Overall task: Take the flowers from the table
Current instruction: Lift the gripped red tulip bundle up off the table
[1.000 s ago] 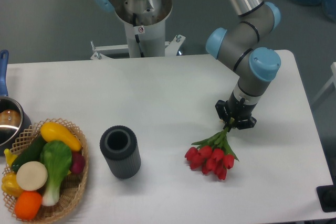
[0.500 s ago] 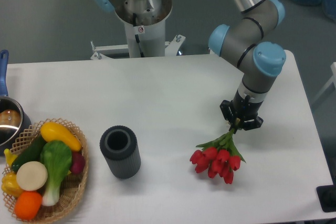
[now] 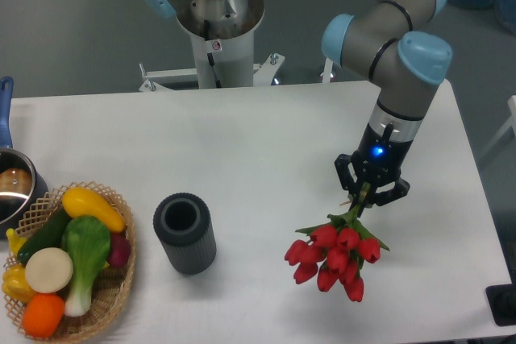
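The flowers (image 3: 334, 254) are a small bunch of red tulips with green leaves. They hang from my gripper (image 3: 369, 191) at the right of the white table (image 3: 242, 151). The gripper is shut on the green stems, which are mostly hidden between the black fingers. The red heads point down and to the left and appear larger than before, raised off the tabletop. A blue light glows on the wrist above the gripper.
A dark grey ribbed cylinder (image 3: 185, 233) stands upright left of the flowers. A wicker basket of colourful vegetables (image 3: 68, 259) sits at the front left. A pot with a blue handle (image 3: 10, 183) is at the left edge. The robot base (image 3: 216, 14) stands behind the table.
The gripper has risen with the flowers in it and shifted slightly right. The tulip heads have lifted off the table and look larger.
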Controlling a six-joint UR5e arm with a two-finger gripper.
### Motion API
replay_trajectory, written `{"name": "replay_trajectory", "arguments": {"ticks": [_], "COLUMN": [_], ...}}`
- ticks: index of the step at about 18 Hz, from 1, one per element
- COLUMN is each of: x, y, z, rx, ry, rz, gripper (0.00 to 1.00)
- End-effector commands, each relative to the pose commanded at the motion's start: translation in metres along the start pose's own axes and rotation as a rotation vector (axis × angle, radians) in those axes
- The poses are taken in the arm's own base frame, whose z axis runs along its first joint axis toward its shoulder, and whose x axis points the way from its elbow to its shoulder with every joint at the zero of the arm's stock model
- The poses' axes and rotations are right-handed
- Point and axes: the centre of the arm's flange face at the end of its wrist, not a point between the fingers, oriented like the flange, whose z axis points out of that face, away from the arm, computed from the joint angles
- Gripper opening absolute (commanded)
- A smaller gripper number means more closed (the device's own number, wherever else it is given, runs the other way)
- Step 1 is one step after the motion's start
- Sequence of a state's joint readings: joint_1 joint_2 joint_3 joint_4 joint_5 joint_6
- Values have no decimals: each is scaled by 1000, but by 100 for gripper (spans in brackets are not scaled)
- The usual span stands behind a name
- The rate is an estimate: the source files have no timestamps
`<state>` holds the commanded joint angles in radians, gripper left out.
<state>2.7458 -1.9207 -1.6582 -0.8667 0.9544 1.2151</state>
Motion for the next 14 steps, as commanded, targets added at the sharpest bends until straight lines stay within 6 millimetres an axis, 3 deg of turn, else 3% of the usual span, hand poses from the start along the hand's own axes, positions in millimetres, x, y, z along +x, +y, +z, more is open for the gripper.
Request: {"name": "replay_trajectory", "arguments": {"ticks": [3, 8, 14], "x": [3, -4, -19], "y": [-16, -25, -22], "z": [-17, -38, -73], "rx": [71, 153, 277], "ry": [-1, -7, -16], "rz": [-44, -62, -103], "gripper": [8, 8, 8]}}
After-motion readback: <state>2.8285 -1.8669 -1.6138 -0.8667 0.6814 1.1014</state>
